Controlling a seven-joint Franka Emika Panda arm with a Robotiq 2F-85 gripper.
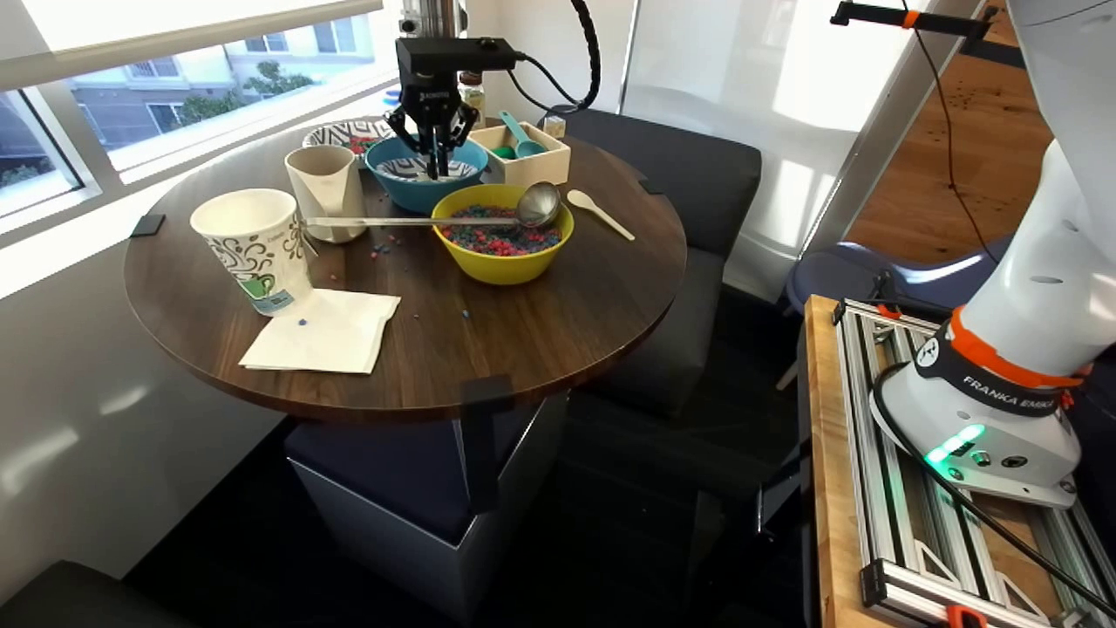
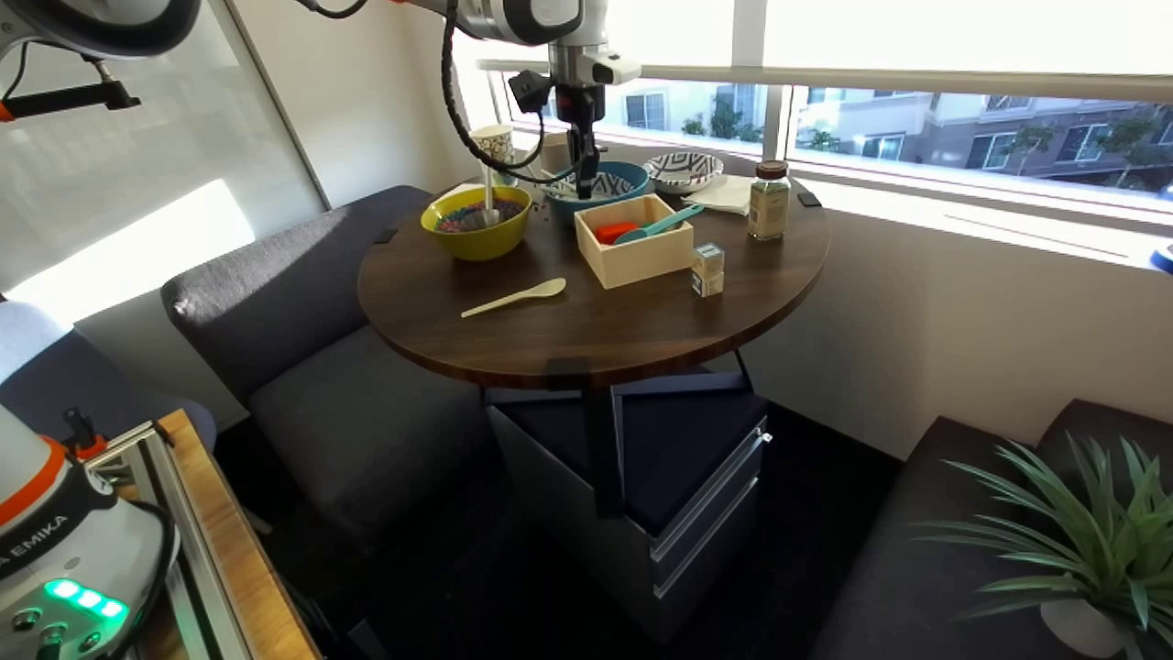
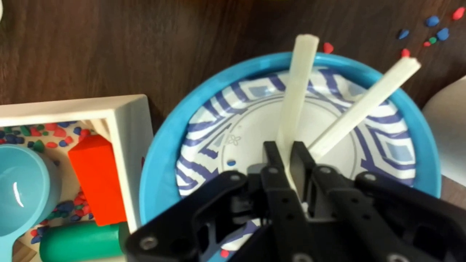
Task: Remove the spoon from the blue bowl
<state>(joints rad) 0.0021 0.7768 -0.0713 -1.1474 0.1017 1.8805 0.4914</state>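
Pale spoon [image 3: 297, 83], its head hidden, is pinched by the tool [image 3: 285, 147] in the blue bowl [image 3: 160, 173]; the grasp is judged made, and lifting clear of the neighbouring handle [image 3: 366, 107] is required

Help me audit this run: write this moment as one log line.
claw: seemingly shut on pale handle; place: over blue bowl; other handle: slanting beside it; removal: unfinished
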